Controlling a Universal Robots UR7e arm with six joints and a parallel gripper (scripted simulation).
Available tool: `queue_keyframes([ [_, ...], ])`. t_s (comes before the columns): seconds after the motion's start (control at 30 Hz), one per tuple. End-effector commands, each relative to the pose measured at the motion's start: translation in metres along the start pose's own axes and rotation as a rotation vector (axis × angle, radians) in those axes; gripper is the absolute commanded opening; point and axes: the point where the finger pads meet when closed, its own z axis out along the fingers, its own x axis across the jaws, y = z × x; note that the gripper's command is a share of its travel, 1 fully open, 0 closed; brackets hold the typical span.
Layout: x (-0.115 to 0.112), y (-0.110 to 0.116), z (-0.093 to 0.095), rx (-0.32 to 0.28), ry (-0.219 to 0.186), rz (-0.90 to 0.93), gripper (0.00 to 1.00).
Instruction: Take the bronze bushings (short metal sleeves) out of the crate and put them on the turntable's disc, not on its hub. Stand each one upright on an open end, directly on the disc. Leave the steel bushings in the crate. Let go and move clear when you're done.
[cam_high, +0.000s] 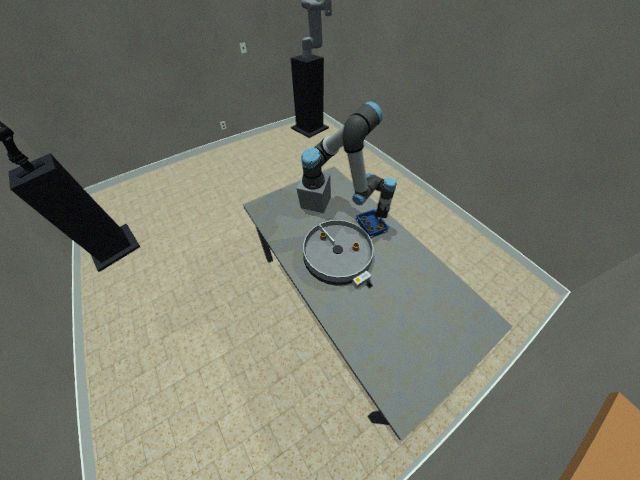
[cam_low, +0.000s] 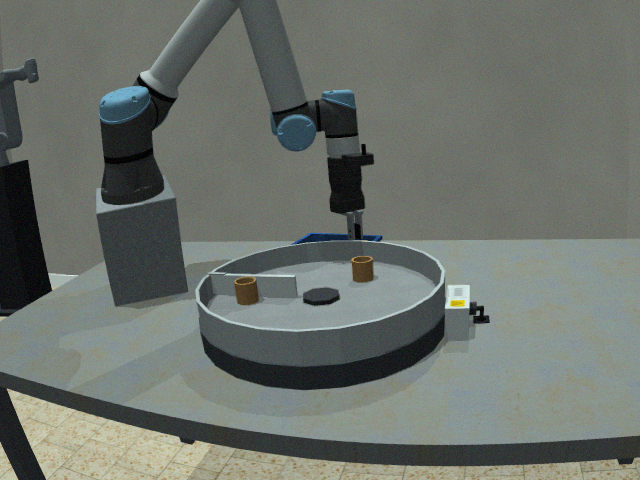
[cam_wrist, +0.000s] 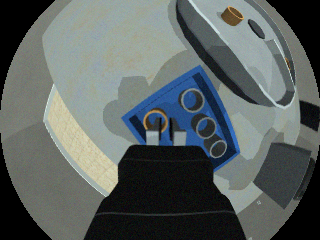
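Observation:
The blue crate (cam_wrist: 183, 120) stands on the table behind the turntable (cam_low: 320, 304). It holds one bronze bushing (cam_wrist: 155, 120) at its far end and three steel bushings (cam_wrist: 204, 126) in a row. My gripper (cam_wrist: 165, 124) hangs just above the crate, right over the bronze bushing's rim. Its fingers stand a narrow gap apart and hold nothing. In the exterior view the fingertips (cam_low: 354, 230) reach down to the crate's edge (cam_low: 337, 238). Two bronze bushings (cam_low: 246, 290) (cam_low: 362, 268) stand upright on the disc, clear of the dark hub (cam_low: 321, 296).
The turntable has a raised grey rim and a low white fence (cam_low: 258, 284) running from the rim towards the hub. A white control box (cam_low: 458, 311) sits against its right side. The arm's grey pedestal (cam_low: 140, 237) stands at the left.

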Motion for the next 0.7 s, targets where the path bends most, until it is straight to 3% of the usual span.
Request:
queue_keyframes([
  [0.0,-0.0005,-0.0002,0.0009,0.001,-0.001,0.000,0.36],
  [0.67,-0.0005,-0.0002,0.0064,0.001,-0.001,0.000,0.36],
])
